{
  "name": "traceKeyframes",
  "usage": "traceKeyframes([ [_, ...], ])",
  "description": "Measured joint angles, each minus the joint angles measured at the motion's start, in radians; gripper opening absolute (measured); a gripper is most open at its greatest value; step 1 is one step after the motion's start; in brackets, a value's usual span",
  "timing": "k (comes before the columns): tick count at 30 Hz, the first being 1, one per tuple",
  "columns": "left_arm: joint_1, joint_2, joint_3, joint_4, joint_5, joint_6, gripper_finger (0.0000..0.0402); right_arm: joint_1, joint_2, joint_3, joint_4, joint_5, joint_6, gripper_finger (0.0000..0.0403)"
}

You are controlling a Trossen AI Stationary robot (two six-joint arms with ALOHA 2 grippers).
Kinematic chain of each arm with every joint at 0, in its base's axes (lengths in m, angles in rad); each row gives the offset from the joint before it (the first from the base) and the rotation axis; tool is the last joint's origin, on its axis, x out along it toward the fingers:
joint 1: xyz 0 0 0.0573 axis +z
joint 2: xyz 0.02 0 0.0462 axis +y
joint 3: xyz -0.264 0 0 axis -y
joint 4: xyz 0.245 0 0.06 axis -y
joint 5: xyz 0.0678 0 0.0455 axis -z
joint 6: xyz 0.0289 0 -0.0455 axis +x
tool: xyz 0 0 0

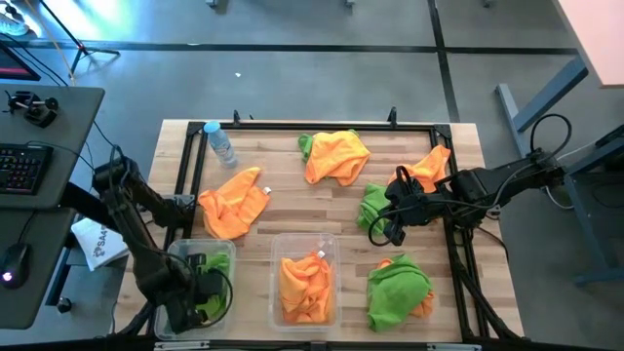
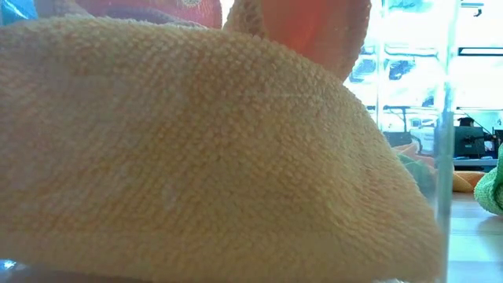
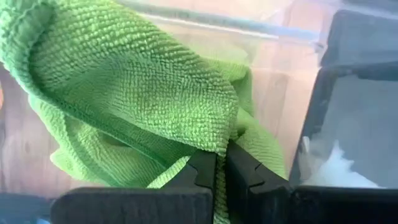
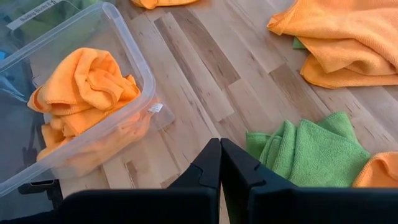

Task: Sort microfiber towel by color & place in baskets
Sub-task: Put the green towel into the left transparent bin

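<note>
My left gripper [image 1: 200, 285] is down inside the left clear tub [image 1: 175, 255] and shut on a green towel [image 3: 124, 93]. The middle tub [image 1: 334, 244] holds orange towels [image 4: 84, 93], which fill the low view [image 2: 196, 157]. My right gripper [image 4: 220, 165] is shut with nothing in it. It hovers over the wood beside a folded green towel [image 4: 311, 149], right of the middle tub. Loose on the table lie an orange towel [image 1: 234, 207], an orange one over a green one [image 1: 336, 156], another orange one [image 1: 429, 168], and a green one over an orange one [image 1: 400, 290]. My left gripper pinches a narrow fold of the green towel [image 3: 219, 140] between its two fingers [image 3: 199, 171], coming from above. The rest of the towel bunches loosely ahead of the fingers within the tub's walls. Whether it rests on the tub's floor, I cannot tell.
A small clear water bottle [image 1: 219, 142] lies near the table's far left corner. A black frame [image 1: 185, 166] runs round the wooden top. A white packet [image 1: 97, 244] lies off the table's left edge. Bare wood [image 1: 283, 205] shows in the middle of the table.
</note>
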Motion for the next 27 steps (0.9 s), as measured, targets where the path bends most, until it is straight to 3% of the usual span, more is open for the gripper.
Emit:
traceKeyframes([
  [12,-0.013,0.040,0.000,-0.044,0.020,-0.039,0.0006,0.000,0.000,0.000,0.016,0.001,0.000,0.0000],
  [22,-0.025,0.056,0.000,-0.103,0.011,-0.085,0.0074,0.000,0.000,0.000,0.016,0.004,0.000,0.0000],
  [27,-0.035,0.032,0.000,-0.148,0.073,-0.068,0.0097,0.000,0.000,0.000,0.016,0.003,0.000,0.0000],
])
